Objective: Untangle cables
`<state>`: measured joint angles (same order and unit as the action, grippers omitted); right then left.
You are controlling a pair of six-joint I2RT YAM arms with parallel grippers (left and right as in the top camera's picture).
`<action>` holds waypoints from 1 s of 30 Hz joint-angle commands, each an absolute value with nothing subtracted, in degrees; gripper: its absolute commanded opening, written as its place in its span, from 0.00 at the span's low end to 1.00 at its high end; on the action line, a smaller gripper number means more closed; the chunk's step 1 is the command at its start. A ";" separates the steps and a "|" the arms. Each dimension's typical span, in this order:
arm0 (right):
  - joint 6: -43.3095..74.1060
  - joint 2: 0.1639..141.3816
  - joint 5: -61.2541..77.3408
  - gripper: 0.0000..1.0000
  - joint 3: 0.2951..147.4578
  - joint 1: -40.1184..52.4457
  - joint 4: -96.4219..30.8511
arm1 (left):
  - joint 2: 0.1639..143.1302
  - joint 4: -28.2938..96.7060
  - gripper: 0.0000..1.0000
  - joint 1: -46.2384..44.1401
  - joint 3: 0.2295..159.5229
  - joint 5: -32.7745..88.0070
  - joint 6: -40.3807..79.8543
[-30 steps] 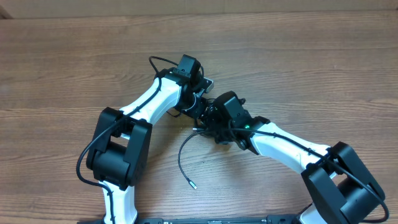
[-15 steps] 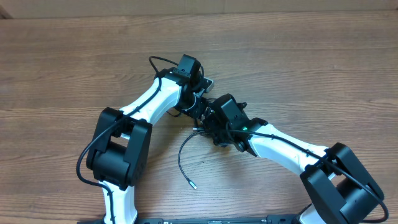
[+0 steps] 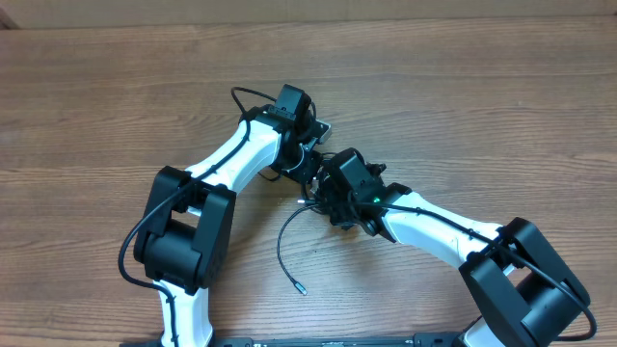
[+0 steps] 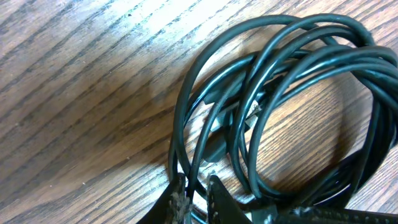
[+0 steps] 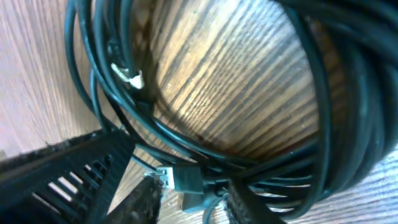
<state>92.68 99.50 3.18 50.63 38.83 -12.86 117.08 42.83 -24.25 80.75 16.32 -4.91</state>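
The cables lie as a tangled black coil on the wooden table. My left gripper is at the coil's near edge, shut on one thin strand that runs between its fingertips. In the right wrist view the coil arcs overhead, and a black plug with a silvery tip lies between the fingers of my right gripper, which stand apart. From overhead both grippers meet over the bundle and hide it. Only a loose tail curves toward the front, ending in a small plug tip.
The left arm and right arm angle in from the front edge, with their bases far apart. Thicker robot wires run along both arms. A dark ribbed part of the other gripper sits close to the right fingers.
My right gripper and forearm have edged slightly left toward the left gripper. The loose tail's tip has shifted a little. The left arm has not moved.
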 commanded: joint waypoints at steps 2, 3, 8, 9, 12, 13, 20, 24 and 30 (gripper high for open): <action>93.10 100.64 6.20 0.44 50.26 39.18 -13.23 | 117.78 42.81 0.15 -23.99 80.40 17.39 -6.26; 93.30 100.64 6.98 0.44 50.26 39.16 -12.78 | 117.78 42.81 0.15 -23.99 80.40 17.39 -6.26; 93.47 100.64 9.19 0.43 50.26 39.16 -10.90 | 117.78 42.83 0.15 -23.99 80.40 17.39 -6.26; 93.47 100.64 9.74 0.43 50.26 39.13 -10.63 | 117.78 42.83 0.15 -23.99 80.40 17.39 -6.26; 89.41 100.03 13.47 0.39 50.33 38.06 -10.22 | 117.78 42.83 0.13 -23.99 80.40 15.97 -6.26; 86.63 99.72 14.13 0.38 50.33 37.65 -9.85 | 117.78 42.83 0.12 -23.99 80.40 14.68 -6.24; 55.88 91.70 21.78 0.15 52.99 31.62 -11.77 | 117.75 42.85 0.04 -23.97 80.40 10.09 -6.20; 39.05 86.91 23.38 0.37 53.71 28.47 -15.11 | 117.75 43.31 0.10 -23.97 80.40 10.31 -4.64; 30.37 84.64 27.97 0.53 53.69 23.35 -23.94 | 117.73 45.04 0.51 -23.99 80.42 18.41 -6.22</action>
